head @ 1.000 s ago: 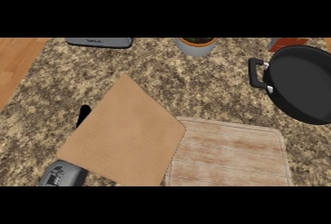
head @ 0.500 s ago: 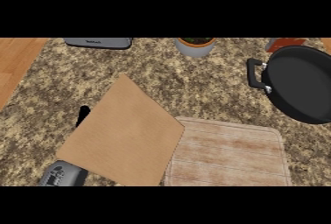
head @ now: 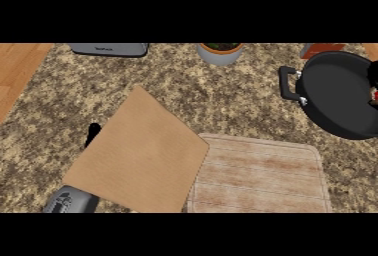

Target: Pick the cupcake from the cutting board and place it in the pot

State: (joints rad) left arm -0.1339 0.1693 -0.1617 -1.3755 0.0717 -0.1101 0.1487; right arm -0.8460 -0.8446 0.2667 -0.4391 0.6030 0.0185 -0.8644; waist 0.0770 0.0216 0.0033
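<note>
We're looking steeply down at the tabletop [head: 221, 100]. The board [head: 258, 175] lies low and right of centre, and no cupcake shows on its pale planks. The pot [head: 339, 95] sits close by the board's back right corner, its handle [head: 289, 85] pointing left.

At the very right edge, over the pot, there's a dark sliver we take for the right hand [head: 373, 72], with a reddish speck [head: 373, 93] just beneath it. That may be the cupcake, but too little shows to say. Whether that hand is open or closed on anything, we cannot tell.

On the left, a tan sheet [head: 144, 150] hides most of the left hand [head: 92, 134]. Only a black tip pokes out past the sheet's edge, and the grey forearm [head: 70, 202] shows at the bottom. We cannot tell its state either.

As for handling, we'd expect a cupcake to be light, soft and easily squashed, with a top that smears. Our call is to take it low by the sides of the wrapper, keep it upright and set it down inside the pot, not tip it in.
</note>
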